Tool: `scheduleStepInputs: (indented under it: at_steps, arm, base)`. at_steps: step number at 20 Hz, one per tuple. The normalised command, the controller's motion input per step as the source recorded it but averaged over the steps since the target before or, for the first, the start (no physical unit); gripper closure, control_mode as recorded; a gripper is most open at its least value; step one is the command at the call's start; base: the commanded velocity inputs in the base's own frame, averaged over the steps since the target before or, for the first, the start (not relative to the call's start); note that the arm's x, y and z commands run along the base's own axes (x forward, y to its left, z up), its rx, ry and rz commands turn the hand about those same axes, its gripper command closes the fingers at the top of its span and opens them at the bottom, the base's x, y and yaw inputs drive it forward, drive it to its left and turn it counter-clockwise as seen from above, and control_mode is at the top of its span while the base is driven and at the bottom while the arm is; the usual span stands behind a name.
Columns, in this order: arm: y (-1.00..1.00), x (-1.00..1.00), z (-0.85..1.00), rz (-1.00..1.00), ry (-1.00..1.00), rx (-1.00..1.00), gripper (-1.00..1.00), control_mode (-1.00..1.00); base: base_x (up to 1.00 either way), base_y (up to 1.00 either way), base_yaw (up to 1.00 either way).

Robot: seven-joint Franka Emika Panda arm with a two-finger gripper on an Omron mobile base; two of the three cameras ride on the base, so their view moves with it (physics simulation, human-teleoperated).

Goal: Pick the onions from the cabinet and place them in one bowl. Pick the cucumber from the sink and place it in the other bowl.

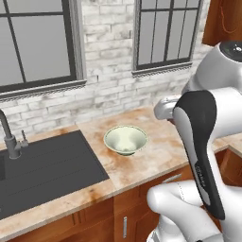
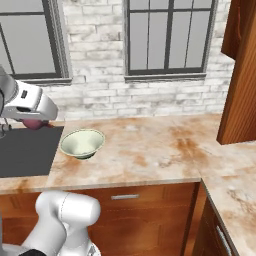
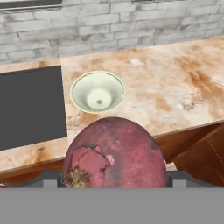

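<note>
The gripper [image 3: 114, 175] holds a purple-red onion [image 3: 114, 153] tight between its jaws. In the hand view the onion sits big at 6 o'clock (its dry root end faces the camera). The pale green-cream bowl [image 3: 97, 92] stands on the stone counter [image 3: 175, 87], up at 12 o'clock from the onion and well apart from it. The bowl has nothing in it. The dark sink [image 1: 42, 170] lies at 9 o'clock from the bowl, just beside it. In the right base view the onion [image 2: 34, 123] peeks out under the white hand, at 10 o'clock from the bowl [image 2: 82, 143]
</note>
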Motion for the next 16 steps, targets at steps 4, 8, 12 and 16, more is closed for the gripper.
scheduleStepInputs:
  at_steps: [4, 8, 12, 16]
  arm:
    - [0.00, 0.81, -0.34, 0.06, 0.03, 0.03, 1.00, -1.00]
    - [0.04, 0.92, -0.42, 0.07, 0.05, 0.02, 1.00, -1.00]
    - [0.32, 0.99, -0.88, 0.06, 0.15, -0.11, 1.00, -1.00]
    - [0.13, 0.66, -0.82, 0.05, 0.18, -0.08, 1.00, -1.00]
  base:
    - [0.00, 0.00, 0.00]
    - [0.00, 0.00, 0.00]
    - [0.00, 0.00, 0.00]
    - [0.00, 0.00, 0.00]
